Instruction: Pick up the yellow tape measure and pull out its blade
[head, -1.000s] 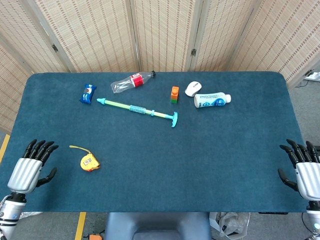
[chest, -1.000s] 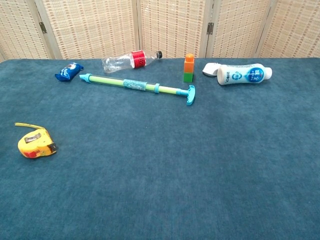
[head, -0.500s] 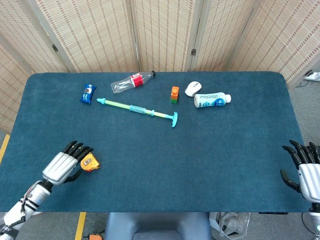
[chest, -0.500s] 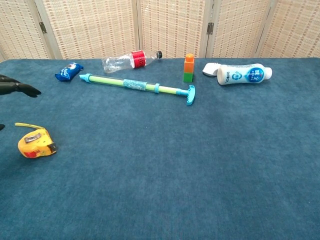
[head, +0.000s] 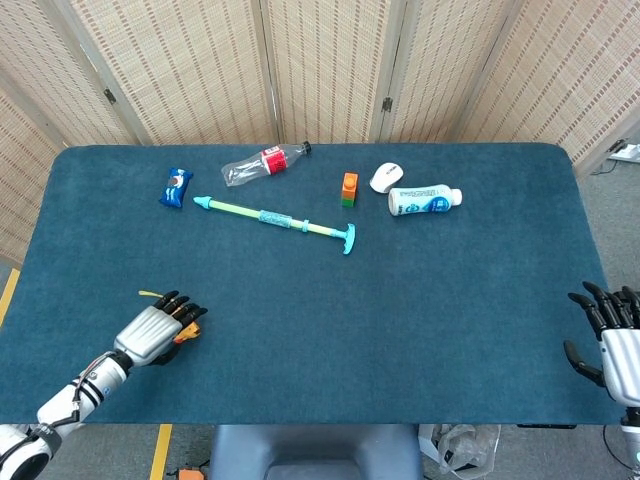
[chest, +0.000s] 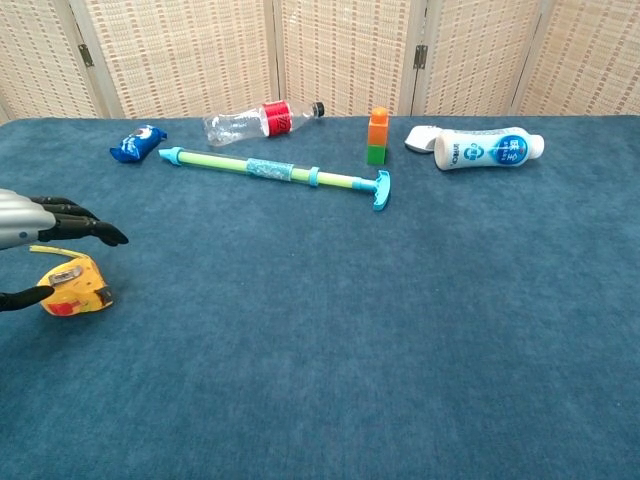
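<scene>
The yellow tape measure (chest: 74, 291) lies on the blue table near its front left, a short yellow strip of blade curling out behind it. My left hand (chest: 38, 226) hovers over it with fingers spread above the case and the thumb low at the case's near-left side. No grip shows. From the head view the left hand (head: 158, 331) covers most of the tape measure (head: 187, 333), leaving only an orange-yellow sliver. My right hand (head: 612, 336) is open at the table's right edge, far from the tape.
Along the back lie a blue snack packet (head: 176, 187), a crushed plastic bottle (head: 262, 164), a long green-and-cyan pump rod (head: 275, 221), an orange-and-green block (head: 349, 188), a white mouse-shaped object (head: 386, 177) and a white bottle (head: 424, 200). A folding screen stands behind the table.
My left hand has moved in from the table's left front corner to over the tape measure. The right hand has barely moved at the right edge. The tape measure has not moved.
</scene>
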